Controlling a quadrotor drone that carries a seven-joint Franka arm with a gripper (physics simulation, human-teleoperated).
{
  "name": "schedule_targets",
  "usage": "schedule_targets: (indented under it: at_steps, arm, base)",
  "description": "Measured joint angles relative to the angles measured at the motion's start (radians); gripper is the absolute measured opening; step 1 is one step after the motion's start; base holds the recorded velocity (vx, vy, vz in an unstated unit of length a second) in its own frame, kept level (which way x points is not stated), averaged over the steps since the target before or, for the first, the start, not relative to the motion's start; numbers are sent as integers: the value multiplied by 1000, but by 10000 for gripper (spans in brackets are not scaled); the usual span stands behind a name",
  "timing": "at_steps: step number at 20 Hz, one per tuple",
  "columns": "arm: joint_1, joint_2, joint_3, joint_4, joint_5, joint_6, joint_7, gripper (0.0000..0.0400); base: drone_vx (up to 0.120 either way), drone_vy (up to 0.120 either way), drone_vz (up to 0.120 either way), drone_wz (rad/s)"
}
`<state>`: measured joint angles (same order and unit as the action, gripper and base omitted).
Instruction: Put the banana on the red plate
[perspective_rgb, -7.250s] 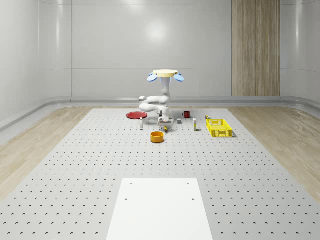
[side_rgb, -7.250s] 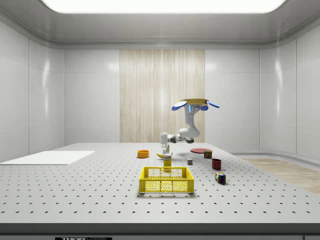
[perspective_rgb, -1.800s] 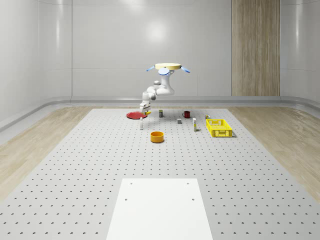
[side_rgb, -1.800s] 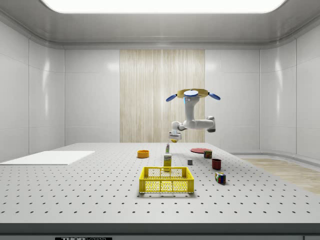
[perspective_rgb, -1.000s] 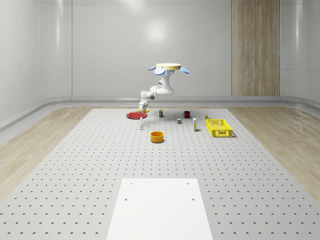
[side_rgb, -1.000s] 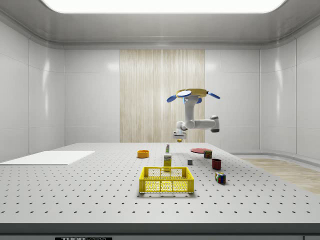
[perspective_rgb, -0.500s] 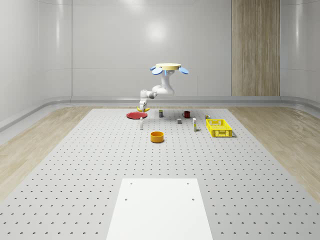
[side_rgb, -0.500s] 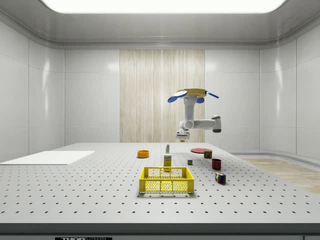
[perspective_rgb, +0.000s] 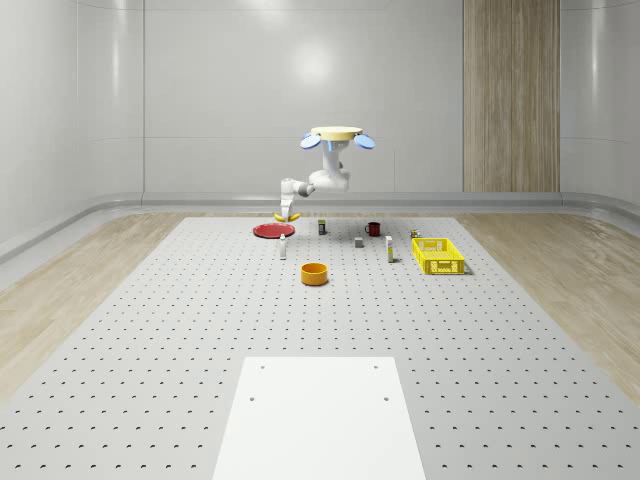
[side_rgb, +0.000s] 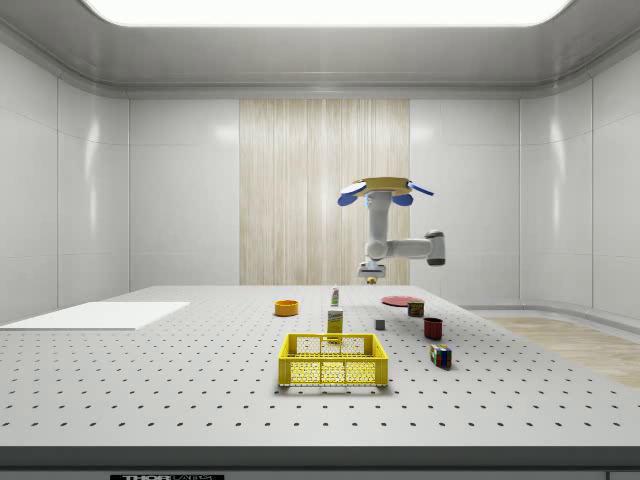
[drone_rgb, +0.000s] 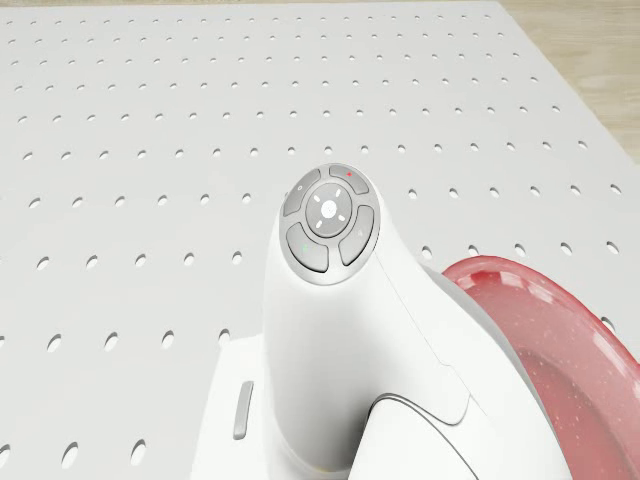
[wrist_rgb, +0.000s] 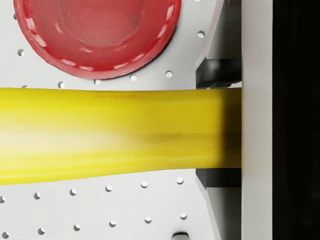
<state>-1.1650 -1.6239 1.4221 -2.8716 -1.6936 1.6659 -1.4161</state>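
The yellow banana lies crosswise between the two dark fingers, and my gripper is shut on it. In the whole-scene view the gripper hangs in the air with the banana under it, just above the near right rim of the red plate. In the wrist view the red plate lies on the table below, off to one side of the banana. The drone hovers high over the far part of the table, its arm stretched toward the plate.
An orange bowl and a yellow basket stand nearer the front. A dark red mug, small bottles and a grey cube stand to the plate's right. A white slab lies on the perforated table.
The drone and arm have carried the banana farther toward the red plate, to the side view's right. The grip on the banana has not changed.
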Motion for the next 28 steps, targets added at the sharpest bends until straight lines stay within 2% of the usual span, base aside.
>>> schedule_targets:
  at_steps: [13, 16, 21, 28]
  arm:
    - [-1, -3, 1, 1, 5, 1, -390, 193]
    - [-1, -3, 1, 1, 6, 1, -464, 193]
    - [-1, -2, 1, 1, 6, 0, -525, 193]
    - [-1, 0, 0, 1, 6, -2, -556, 193]
  base:
    - [0, 0, 0, -300]
    - [107, 0, 0, -33]
    - [120, 0, 0, 0]
    - [120, -114, 0, 0]
